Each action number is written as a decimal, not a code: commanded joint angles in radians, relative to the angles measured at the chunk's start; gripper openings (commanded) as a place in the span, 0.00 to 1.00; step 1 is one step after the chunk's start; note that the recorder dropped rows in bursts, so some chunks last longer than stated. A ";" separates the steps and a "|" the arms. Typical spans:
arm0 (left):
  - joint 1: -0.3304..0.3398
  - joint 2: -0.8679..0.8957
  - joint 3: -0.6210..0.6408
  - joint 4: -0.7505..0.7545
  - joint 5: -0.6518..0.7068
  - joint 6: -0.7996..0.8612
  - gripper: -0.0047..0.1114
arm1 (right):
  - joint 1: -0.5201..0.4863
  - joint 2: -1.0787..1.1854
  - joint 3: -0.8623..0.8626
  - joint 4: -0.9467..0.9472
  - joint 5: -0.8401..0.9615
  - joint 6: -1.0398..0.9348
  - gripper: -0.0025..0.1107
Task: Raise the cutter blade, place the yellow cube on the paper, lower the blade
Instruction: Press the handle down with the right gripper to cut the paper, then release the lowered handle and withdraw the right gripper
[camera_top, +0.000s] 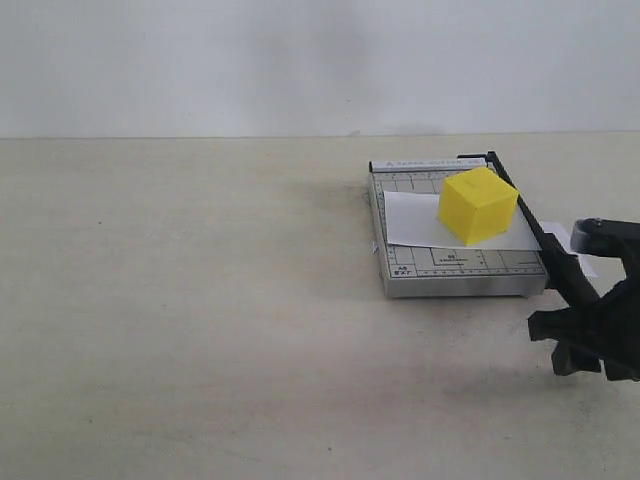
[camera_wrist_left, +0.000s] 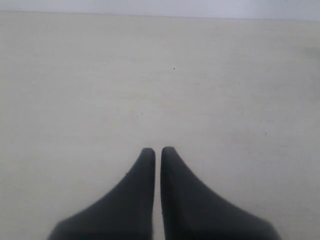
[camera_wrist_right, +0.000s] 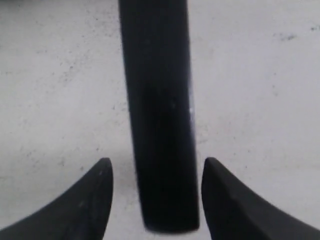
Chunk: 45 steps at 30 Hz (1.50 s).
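The yellow cube (camera_top: 478, 205) rests on the white paper (camera_top: 410, 220), which lies across the grey cutter board (camera_top: 460, 272). The cutter blade (camera_top: 530, 215) lies down along the board's right edge, its thick black handle (camera_wrist_right: 157, 100) pointing toward the front right. My right gripper (camera_top: 577, 322) is at the handle's end. In the right wrist view the right gripper (camera_wrist_right: 157, 162) is open, one finger on each side of the handle with a gap on both sides. My left gripper (camera_wrist_left: 157, 150) is shut on nothing above bare table and does not show in the exterior view.
A strip of the paper (camera_top: 562, 236) sticks out past the blade on the right. The pale table (camera_top: 180, 300) runs wide to the left of the board, with a white wall (camera_top: 300, 60) behind it.
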<state>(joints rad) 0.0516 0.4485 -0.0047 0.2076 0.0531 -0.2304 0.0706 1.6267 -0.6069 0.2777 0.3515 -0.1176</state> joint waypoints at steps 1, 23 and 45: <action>-0.004 -0.002 0.005 -0.002 -0.008 0.004 0.08 | -0.001 -0.129 0.003 0.002 0.142 0.026 0.49; -0.004 -0.006 0.005 -0.002 -0.007 0.004 0.08 | -0.003 -1.627 0.355 -0.069 -0.066 -0.120 0.03; -0.004 -0.014 0.005 -0.002 -0.004 0.008 0.08 | -0.178 -1.627 0.607 -0.288 0.001 0.134 0.02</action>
<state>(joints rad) 0.0516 0.4366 -0.0030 0.2076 0.0517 -0.2250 -0.1003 0.0069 0.0000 0.0000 0.3356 0.0078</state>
